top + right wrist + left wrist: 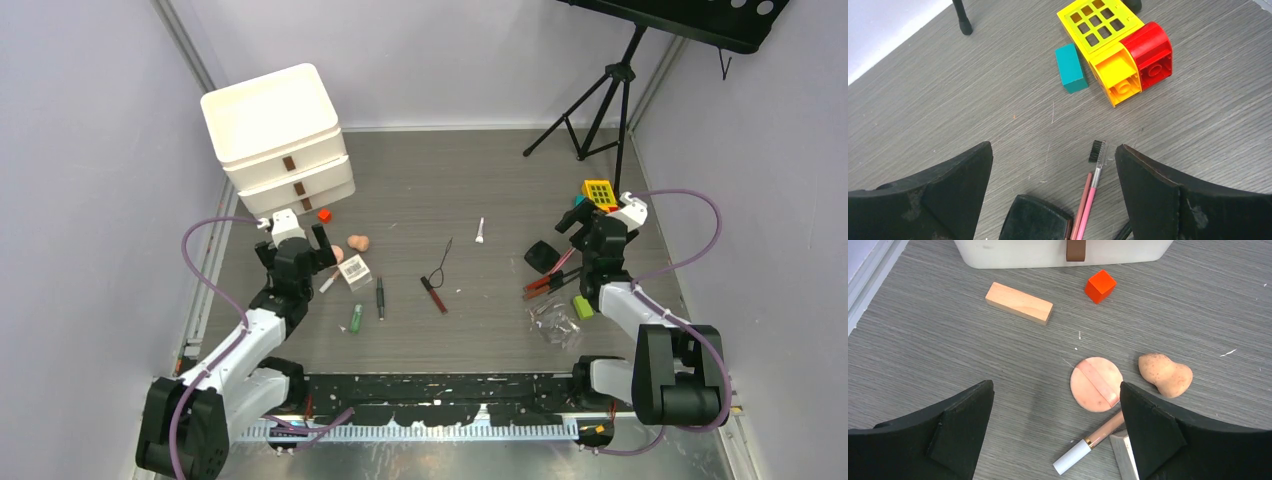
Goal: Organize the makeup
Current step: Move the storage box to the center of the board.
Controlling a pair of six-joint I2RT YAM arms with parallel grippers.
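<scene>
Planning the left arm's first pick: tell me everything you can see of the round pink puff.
The round puff is a flat peach-pink disc, soft-looking, with a ribbon band slanting across its top and faint smudges. It lies flat on the grey table, clear of the peach sponge beside it; a white-capped tube lies just below, contact unclear.

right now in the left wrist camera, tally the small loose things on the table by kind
wooden block: 1
red cube: 1
round puff: 1
sponge: 1
white-capped tube: 1
clear box, corner only: 1
total: 6
</scene>
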